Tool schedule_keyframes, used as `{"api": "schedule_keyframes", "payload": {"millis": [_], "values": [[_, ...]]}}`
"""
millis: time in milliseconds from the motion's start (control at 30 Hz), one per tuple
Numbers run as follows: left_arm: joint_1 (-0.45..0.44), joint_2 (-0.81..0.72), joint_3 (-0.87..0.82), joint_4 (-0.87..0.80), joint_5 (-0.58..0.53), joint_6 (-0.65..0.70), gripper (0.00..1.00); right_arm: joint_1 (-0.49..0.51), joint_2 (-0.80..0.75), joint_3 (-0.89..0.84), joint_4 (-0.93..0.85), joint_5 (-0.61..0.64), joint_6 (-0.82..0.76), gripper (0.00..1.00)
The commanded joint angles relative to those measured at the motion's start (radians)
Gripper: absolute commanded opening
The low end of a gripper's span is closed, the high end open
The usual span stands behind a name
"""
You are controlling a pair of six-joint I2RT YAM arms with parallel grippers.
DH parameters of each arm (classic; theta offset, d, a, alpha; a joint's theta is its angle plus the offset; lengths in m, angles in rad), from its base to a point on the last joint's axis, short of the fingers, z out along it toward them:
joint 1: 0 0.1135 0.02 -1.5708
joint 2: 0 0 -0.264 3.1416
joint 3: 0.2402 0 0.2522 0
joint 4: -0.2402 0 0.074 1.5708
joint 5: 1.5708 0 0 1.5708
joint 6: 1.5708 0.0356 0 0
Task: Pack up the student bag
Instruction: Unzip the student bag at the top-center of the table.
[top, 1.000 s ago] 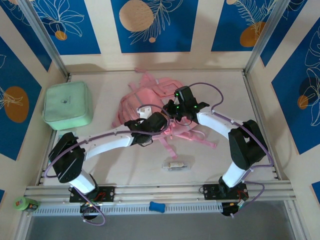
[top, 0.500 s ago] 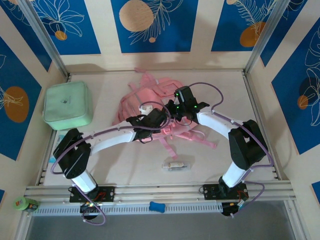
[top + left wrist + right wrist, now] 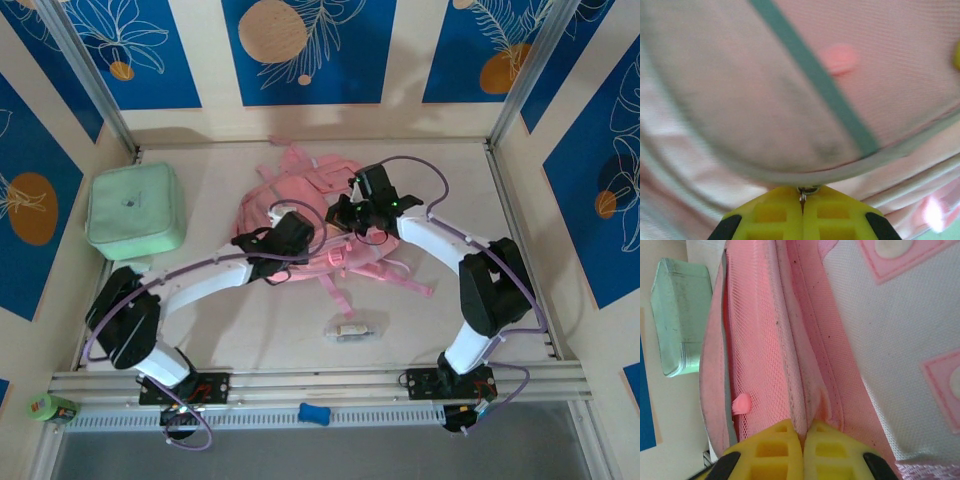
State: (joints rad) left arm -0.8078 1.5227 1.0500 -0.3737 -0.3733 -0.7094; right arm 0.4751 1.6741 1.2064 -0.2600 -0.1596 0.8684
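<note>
The student bag [image 3: 305, 178], soft pink with grey-blue trim, lies flat at the middle back of the table. My left gripper [image 3: 283, 232] is over its near left part. In the left wrist view the yellow jaws [image 3: 802, 192] are shut on a small metal zip pull [image 3: 803, 196] at the edge of a trimmed pocket [image 3: 765, 90]. My right gripper [image 3: 345, 212] is over the bag's middle. It is shut [image 3: 804, 427] on a pink fabric seam [image 3: 807, 390] beside a mesh panel [image 3: 757, 355].
A mint green square zip case [image 3: 135, 210] lies at the left of the table, also seen in the right wrist view [image 3: 682, 315]. A small clear packet [image 3: 350, 331] lies near the front. Pink straps [image 3: 390, 272] trail right of the bag. Side walls stand close.
My left gripper has shut on the zip pull and moved slightly left along the bag. The right gripper has stayed shut and shifted slightly back.
</note>
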Motion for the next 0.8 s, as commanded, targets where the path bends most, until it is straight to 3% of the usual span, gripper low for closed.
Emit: {"api": "schedule_keyframes", "payload": {"millis": [0,100,233,433,600,767], "values": [[0.080,-0.048,-0.055,-0.017,0.031,0.131,0.00,-0.048,-0.009,0.075,-0.025,-0.033,-0.103,0.00],[0.093,-0.085,-0.076,-0.028,0.016,0.189,0.00,-0.065,0.009,0.112,-0.061,-0.052,-0.145,0.00],[0.084,-0.118,-0.089,0.022,0.152,0.238,0.00,-0.067,0.056,0.183,-0.095,-0.070,-0.193,0.00],[-0.038,-0.087,-0.054,0.097,0.246,0.198,0.00,-0.095,0.192,0.374,-0.197,-0.100,-0.268,0.02],[-0.091,-0.005,0.013,0.138,0.230,0.151,0.00,-0.137,0.270,0.482,-0.225,-0.190,-0.259,0.34],[-0.085,0.013,0.043,0.080,0.148,0.153,0.00,-0.157,0.162,0.378,-0.254,-0.209,-0.247,0.49]]}}
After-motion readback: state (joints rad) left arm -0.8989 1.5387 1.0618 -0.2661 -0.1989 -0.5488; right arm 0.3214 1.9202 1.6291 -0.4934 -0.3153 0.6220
